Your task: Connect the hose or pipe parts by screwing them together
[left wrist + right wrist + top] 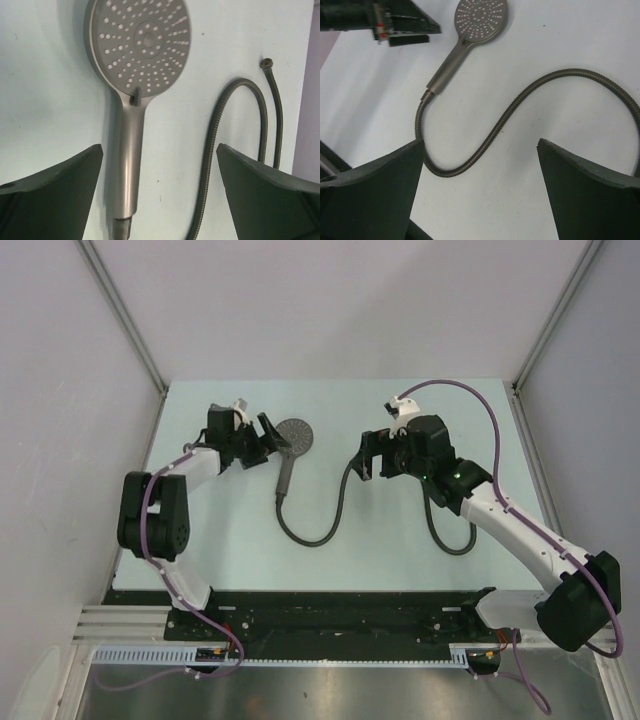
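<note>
The dark grey shower head (pixel 295 433) lies face up on the table, handle (pixel 284 478) pointing toward the arms. The hose (pixel 315 538) meets the handle's base, curves under my right gripper and loops at the right (pixel 452 542). My left gripper (pixel 272 440) is open just left of the head and holds nothing. In the left wrist view the handle (pixel 129 165) lies between the wide-apart fingers near the left one, and the hose's free nut (pixel 267 63) lies beyond. My right gripper (pixel 366 455) hangs open over the hose (pixel 520 100), not touching it.
Thin purple cables (pixel 470 390) run along both arms. The pale table (pixel 200 550) is bounded by white walls at the back and sides, with metal frame posts (pixel 120 310) at the corners. The arm bases sit on a black rail (pixel 330 620) at the near edge.
</note>
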